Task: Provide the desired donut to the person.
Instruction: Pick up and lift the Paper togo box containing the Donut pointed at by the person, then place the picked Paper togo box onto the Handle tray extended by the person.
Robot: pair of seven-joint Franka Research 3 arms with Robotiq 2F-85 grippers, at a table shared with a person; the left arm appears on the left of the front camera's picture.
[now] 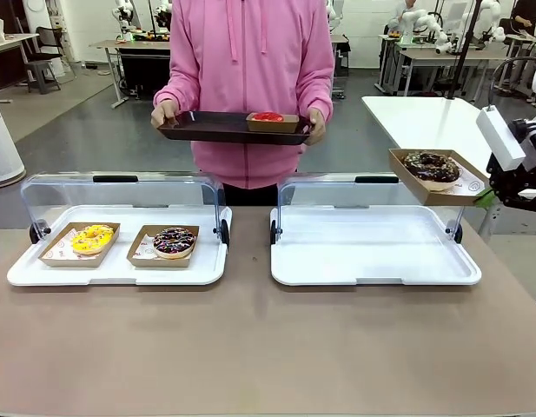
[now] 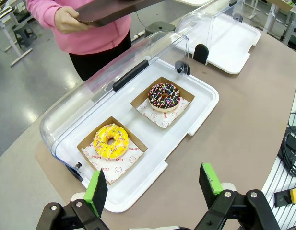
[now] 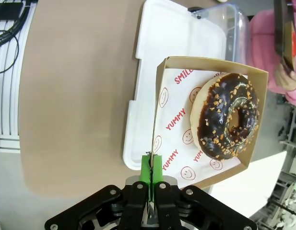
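Right gripper [image 3: 151, 165]: green pads clamped together on one side wall of a square brown cardboard tray [image 3: 210, 63], at that wall's near end. The tray is open side up and roughly level, and reaches out from the fingers toward the table's middle. It is near-square, with no clear long axis. On its printed paper liner lies a ring donut with dark chocolate icing and orange crumbs [image 3: 228, 115], flat, hole upward.

In the front view the cardboard tray hangs in the air above the far right corner of a bare white plastic display tray [image 1: 372, 252], whose clear lid stands open.

Left gripper [image 2: 153, 184]: fingers wide apart, holding nothing, above the edge of a second white display tray [image 2: 205, 103]. This one carries a yellow-iced donut [image 2: 111, 140] and a chocolate donut with coloured sprinkles [image 2: 164, 96], each in its own cardboard tray.

At the far edge of the brown worktop [image 1: 250, 347] stands a person in a pink hoodie [image 1: 250, 52]. Both hands hold a dark rectangular serving tray [image 1: 207, 129], long axis along that edge. A red-iced donut [image 1: 268, 116] sits on it.
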